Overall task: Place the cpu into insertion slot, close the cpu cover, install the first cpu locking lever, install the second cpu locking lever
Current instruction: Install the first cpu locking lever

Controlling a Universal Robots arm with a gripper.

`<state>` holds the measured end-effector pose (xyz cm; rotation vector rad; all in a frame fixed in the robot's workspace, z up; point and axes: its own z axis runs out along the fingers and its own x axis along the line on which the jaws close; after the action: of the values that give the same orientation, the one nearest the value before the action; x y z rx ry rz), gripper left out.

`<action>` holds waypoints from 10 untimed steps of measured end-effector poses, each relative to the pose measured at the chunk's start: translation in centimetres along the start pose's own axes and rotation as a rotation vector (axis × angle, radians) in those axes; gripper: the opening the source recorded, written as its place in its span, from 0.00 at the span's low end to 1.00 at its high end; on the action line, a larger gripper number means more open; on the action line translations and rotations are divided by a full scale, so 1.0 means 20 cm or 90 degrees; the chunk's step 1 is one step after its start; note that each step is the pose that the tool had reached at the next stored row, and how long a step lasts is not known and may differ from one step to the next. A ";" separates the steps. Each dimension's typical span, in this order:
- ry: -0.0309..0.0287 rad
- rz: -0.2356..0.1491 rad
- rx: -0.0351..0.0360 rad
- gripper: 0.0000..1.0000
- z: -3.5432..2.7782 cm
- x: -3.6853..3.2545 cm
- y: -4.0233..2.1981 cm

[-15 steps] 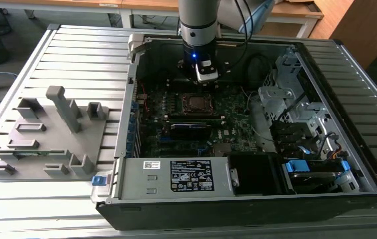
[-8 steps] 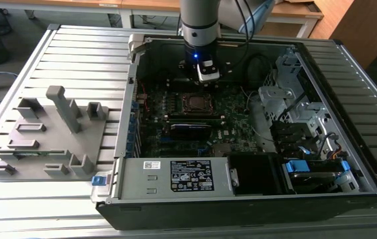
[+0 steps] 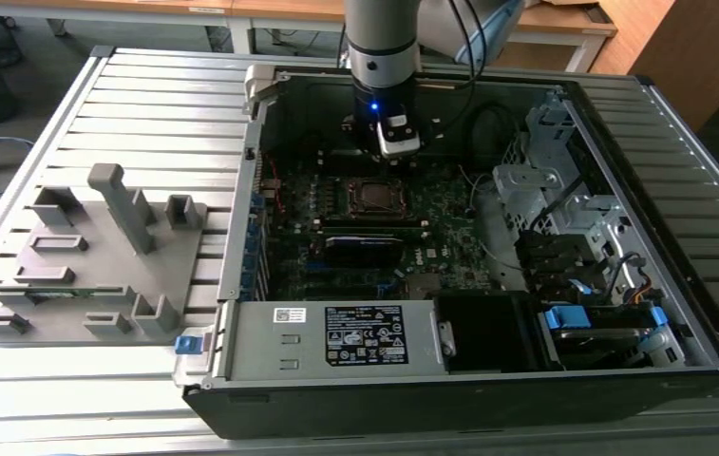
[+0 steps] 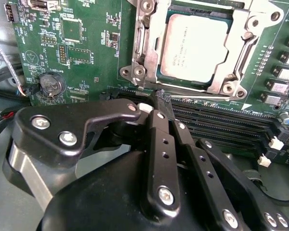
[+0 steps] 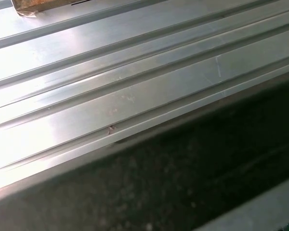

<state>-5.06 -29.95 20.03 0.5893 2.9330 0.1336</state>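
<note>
The cpu already sits in the insertion slot on the green circuit board. In the second wrist view the cpu cover looks to lie flat around it, the chip's grey top showing through the square cut-out. By that, the work has most likely reached the locking levers. A thin metal lever runs along the edge of the slot nearest the pincer, but I cannot tell whether it is hooked down or free. The pincer has its two black fingers drawn together with nothing between them, and its tip is just beside that lever, near one corner of the cover. In the exterior view the pincer hangs inside the open computer case, which lies on the slatted metal desk, close to the slot. Working so thin a lever would call for the closed tip to bear squarely on the rod and not slide off onto the memory slots beside it.
</note>
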 end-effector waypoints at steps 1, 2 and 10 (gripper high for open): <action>-0.0001 0.000 0.0001 0.11 0.000 0.001 0.003; -0.0001 0.000 0.0002 0.11 0.000 0.003 0.006; -0.0008 0.000 0.0000 0.11 0.000 0.013 0.015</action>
<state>-5.18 -29.57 20.03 0.5890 2.9318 0.1333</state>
